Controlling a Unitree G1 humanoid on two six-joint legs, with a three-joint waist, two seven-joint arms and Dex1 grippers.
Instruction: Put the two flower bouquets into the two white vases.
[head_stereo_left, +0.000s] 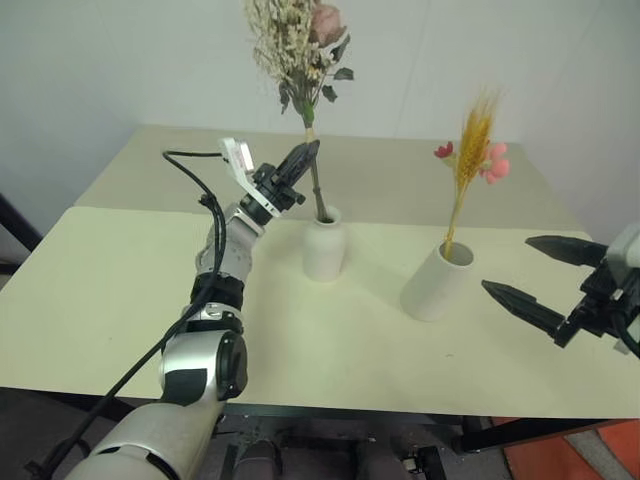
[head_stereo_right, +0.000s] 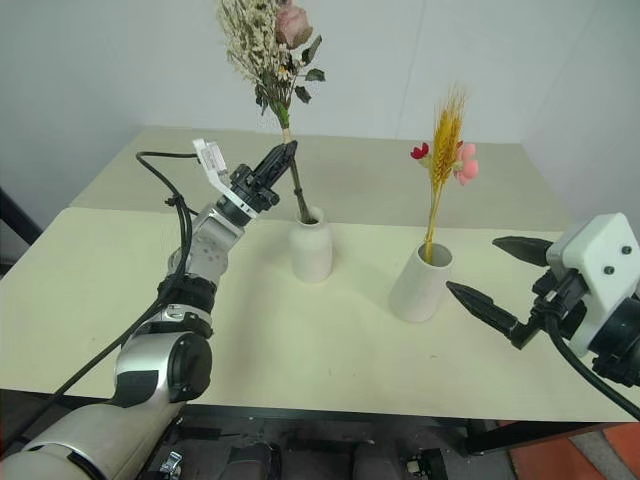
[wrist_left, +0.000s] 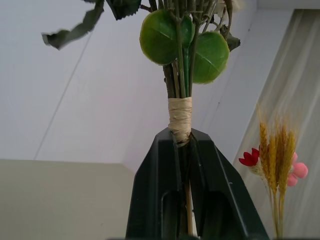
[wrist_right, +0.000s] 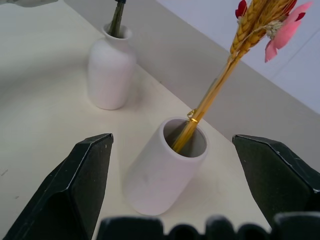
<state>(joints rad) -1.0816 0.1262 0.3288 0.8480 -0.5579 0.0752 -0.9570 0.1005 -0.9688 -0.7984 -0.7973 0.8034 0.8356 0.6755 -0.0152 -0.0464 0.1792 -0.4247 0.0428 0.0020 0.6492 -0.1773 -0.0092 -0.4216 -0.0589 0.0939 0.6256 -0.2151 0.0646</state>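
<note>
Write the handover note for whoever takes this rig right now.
Left gripper: shut on the bushy bouquet, at its stems just below the twine wrap; stem ends are in the bottle vase.
Right gripper: open, holding nothing, beside the wide vase.
Done: wheat bouquet stands in the wide vase.
Left: release the bushy bouquet, check it stays put, and pull the left arm back.

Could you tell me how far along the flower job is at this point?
Done: the yellow plume stands in the wide vase, and the right gripper waits open beside it. In hand: the left gripper is shut on the bushy bouquet, whose stems already reach into the narrow vase. Left: letting go and drawing the arm away.
</note>
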